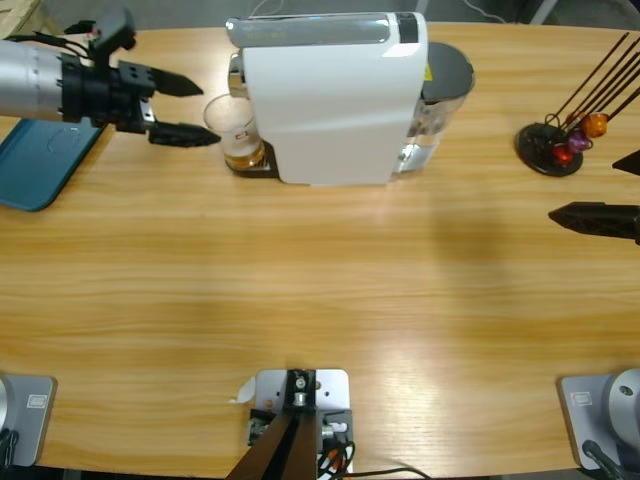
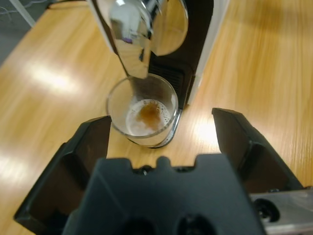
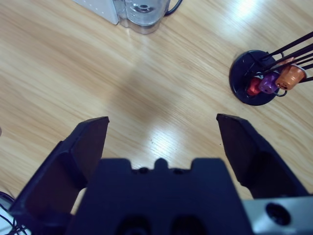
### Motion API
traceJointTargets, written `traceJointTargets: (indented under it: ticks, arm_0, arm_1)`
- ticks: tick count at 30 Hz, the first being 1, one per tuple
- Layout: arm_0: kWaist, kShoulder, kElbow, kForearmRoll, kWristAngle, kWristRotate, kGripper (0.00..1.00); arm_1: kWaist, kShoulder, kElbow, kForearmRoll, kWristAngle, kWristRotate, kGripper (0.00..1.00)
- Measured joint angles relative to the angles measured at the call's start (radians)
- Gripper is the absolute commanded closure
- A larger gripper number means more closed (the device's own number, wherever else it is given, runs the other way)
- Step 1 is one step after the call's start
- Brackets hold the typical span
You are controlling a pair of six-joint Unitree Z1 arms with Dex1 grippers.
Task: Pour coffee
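White and boxy, the coffee machine (image 1: 335,100) stands on the wooden table (image 1: 320,290), and everything else is placed from it. Directly under its chrome spout (image 2: 131,34), on the machine's small drip tray, stands a clear glass tumbler (image 1: 233,130). The coffee (image 2: 146,113), a shallow amber-brown pool with a pale foamy ring, lies at the bottom of that tumbler.

On the tumbler's side of the machine, the left gripper (image 1: 185,108) reaches in with its 2 black jaws spread wide. In the high view 1 jaw tip lies just beside the glass; I cannot tell whether it touches. In the left wrist view the tumbler sits ahead of the jaws, not between them. Beyond the arm, further from the machine, a blue tray (image 1: 40,165) rests at the table's edge.

On the machine's opposite side, past its clear water tank (image 3: 144,13), a black capsule stand (image 1: 552,148) holds orange, purple and red capsules (image 3: 274,81). The right gripper (image 3: 161,132) hovers near that stand, jaws wide apart, holding nothing, well apart from the machine.
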State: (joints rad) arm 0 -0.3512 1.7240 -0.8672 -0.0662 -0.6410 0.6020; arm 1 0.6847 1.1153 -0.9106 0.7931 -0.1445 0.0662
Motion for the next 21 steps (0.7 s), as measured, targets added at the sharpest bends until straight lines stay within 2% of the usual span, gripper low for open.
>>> traceJointTargets:
  ticks: [21]
  arm_0:
    - [-0.021,0.109,-0.1,0.0,0.044,0.008,0.009]
  arm_1:
    - [0.0,0.038,-0.016,0.004,0.009,-0.011,0.0]
